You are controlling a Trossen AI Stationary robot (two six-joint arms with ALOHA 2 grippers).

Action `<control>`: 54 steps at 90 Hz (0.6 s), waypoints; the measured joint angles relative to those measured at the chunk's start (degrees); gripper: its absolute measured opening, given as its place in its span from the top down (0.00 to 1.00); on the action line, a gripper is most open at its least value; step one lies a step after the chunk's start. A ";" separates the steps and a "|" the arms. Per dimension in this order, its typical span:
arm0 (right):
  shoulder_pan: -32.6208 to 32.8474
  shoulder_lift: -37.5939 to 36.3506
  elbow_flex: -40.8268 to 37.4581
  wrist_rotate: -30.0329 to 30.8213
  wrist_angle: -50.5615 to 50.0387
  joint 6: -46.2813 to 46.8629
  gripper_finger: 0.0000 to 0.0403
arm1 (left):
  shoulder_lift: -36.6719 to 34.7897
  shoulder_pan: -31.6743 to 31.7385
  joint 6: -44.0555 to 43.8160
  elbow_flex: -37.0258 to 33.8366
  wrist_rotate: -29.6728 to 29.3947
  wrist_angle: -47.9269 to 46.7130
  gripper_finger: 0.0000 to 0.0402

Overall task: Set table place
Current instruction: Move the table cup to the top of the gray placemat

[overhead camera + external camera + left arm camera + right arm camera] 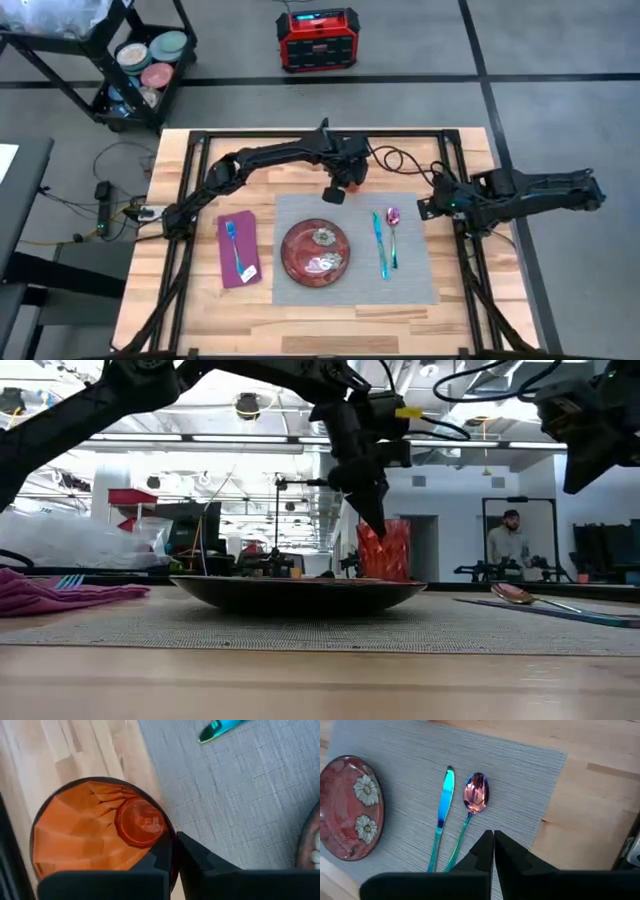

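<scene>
The left gripper (336,193) is clenched on the rim of the orange cup (97,837), at the far edge of the grey mat (300,290); from above the gripper hides the cup. The right gripper (493,840) hangs clenched on nothing above the mat's right edge. On the mat lie the plate (316,251), knife (379,240) and spoon (393,222); the fork (236,246) lies on the napkin (238,262), left on the table (150,250).

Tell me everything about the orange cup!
The orange cup looks like see-through plastic with faceted sides and a round bottom. It stands upright at the far edge of the grey placemat, partly on the wood table, beyond the red plate. The left hand pinches its rim, fingers close together.
</scene>
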 joint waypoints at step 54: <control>0.00 0.01 0.00 -0.10 1.42 -3.08 0.94 | 0.00 -0.10 -2.28 0.51 -1.04 0.85 0.86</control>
